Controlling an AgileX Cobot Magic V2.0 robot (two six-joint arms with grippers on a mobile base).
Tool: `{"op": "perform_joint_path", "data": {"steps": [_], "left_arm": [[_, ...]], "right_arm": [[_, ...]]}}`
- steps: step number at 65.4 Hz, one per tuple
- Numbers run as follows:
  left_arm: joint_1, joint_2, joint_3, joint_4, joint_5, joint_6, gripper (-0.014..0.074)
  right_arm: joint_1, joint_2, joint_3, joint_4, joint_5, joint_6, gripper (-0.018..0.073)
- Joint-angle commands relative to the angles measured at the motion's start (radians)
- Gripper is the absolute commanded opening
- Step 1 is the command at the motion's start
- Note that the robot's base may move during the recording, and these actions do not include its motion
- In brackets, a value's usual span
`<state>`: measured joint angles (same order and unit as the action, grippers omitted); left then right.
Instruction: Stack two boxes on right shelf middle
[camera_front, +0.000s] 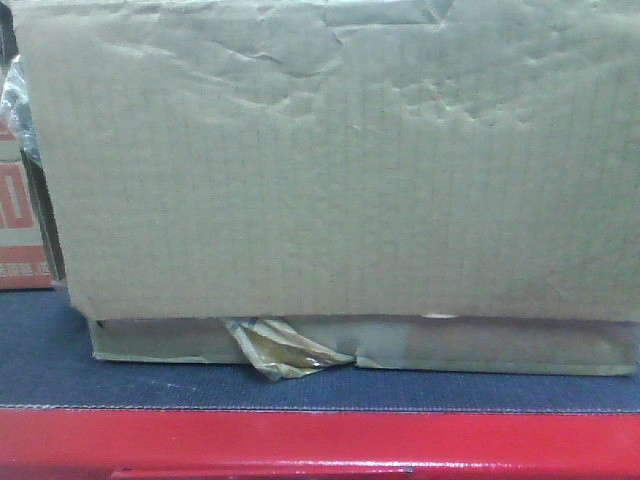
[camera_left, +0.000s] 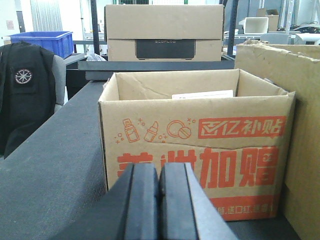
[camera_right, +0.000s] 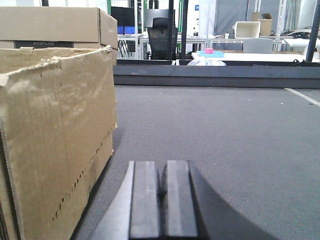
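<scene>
A large plain brown box (camera_front: 320, 170) with a wrinkly face fills the front view, a curl of yellowish tape (camera_front: 285, 350) at its bottom edge. It rests on a dark blue-grey deck (camera_front: 60, 350). The same box shows at the right edge of the left wrist view (camera_left: 305, 125) and on the left of the right wrist view (camera_right: 55, 135). My left gripper (camera_left: 159, 170) is shut on nothing, low over the deck to the box's left. My right gripper (camera_right: 161, 167) is shut and empty, just right of the box. The shelf is in view.
An open carton with red print (camera_left: 195, 145) stands right in front of the left gripper, touching the brown box. A red beam (camera_front: 320, 440) fronts the deck. Behind, a brown carton with a dark label (camera_left: 164, 32) sits on a rack. A blue bin (camera_left: 42, 40) is far left.
</scene>
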<state>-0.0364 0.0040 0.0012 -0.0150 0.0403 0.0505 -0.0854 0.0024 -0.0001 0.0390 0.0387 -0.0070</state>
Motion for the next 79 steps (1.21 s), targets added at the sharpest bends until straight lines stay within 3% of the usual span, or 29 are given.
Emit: {"op": "perform_joint_path", "data": {"steps": [1,64,79], "left_arm": [[0.003,-0.004,-0.001,-0.001,-0.012,-0.001,-0.0111],[0.003,-0.004,-0.001,0.001,-0.072,-0.001,-0.0111],[0.003,0.045,-0.299,0.001,0.230,-0.001,-0.0111]], "right_arm": [[0.000,-0.002,0.000,0.006,-0.016,-0.003,-0.0161],[0.000,-0.002,0.000,0.006,-0.016,-0.003,-0.0161],[0.000,-0.002,0.000,0.006,-0.016,-0.003,-0.0161]]}}
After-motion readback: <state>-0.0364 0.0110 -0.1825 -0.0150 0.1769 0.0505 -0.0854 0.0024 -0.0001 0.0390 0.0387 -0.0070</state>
